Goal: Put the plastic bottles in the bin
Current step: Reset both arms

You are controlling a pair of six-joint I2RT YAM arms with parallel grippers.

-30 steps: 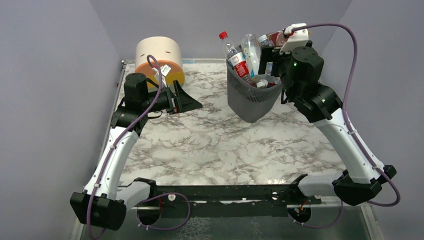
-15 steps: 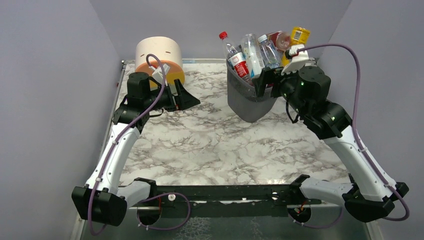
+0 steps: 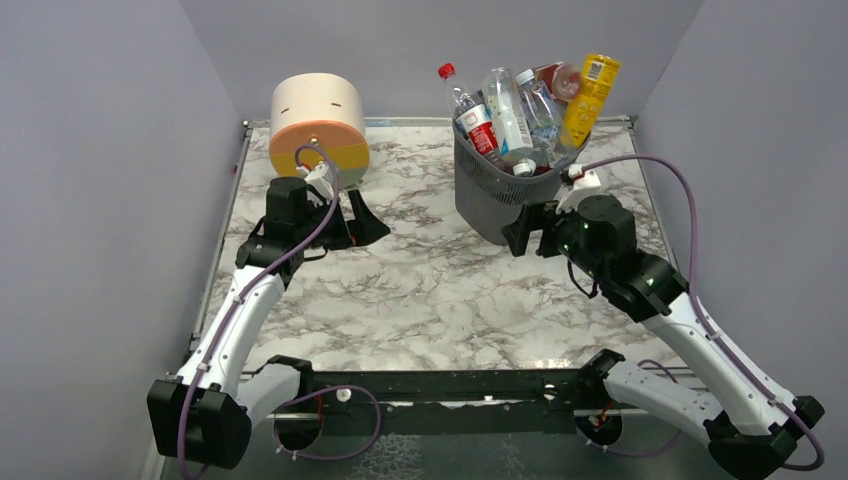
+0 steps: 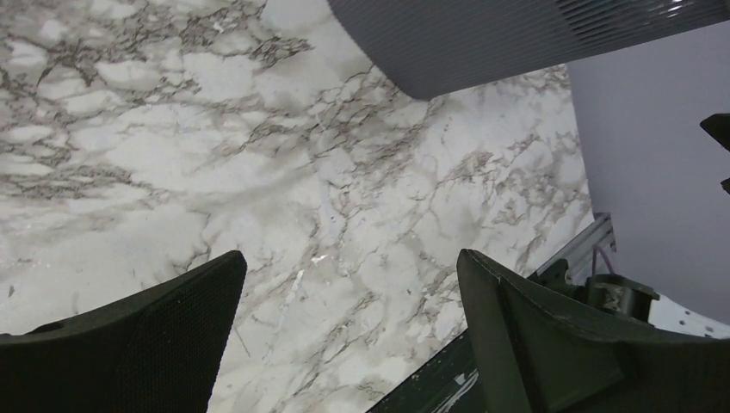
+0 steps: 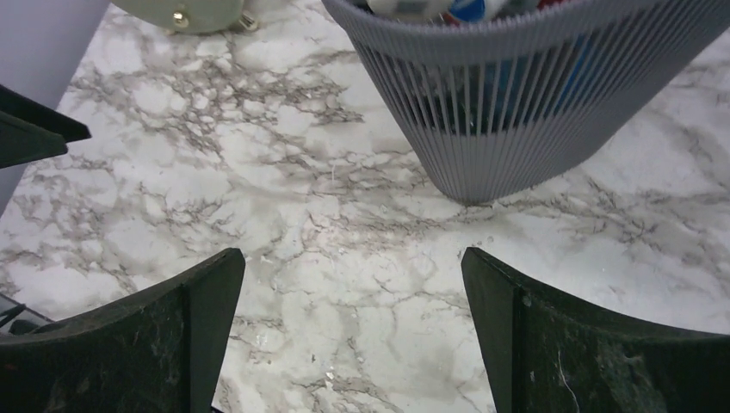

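Both grippers wide open and empty; plastic bottles [image 3: 512, 112] packed in the bin [image 3: 500, 205].

Bin stands at the far right of the marble table [image 3: 430, 290]. The bottles stick out above its rim, long axes steep, mostly caps up, and a yellow bottle [image 3: 590, 85] leans at the right edge. Right gripper [image 3: 527, 230] sits low, just in front of the bin's base, and is the nearer arm. Left gripper [image 3: 364, 216] is well apart, by the round drawer unit [image 3: 318, 125]. No loose bottle visible on the table, so the task is likely done.

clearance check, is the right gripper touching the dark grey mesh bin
Apart. Right wrist view shows marble table between the open right gripper and the dark grey mesh bin.
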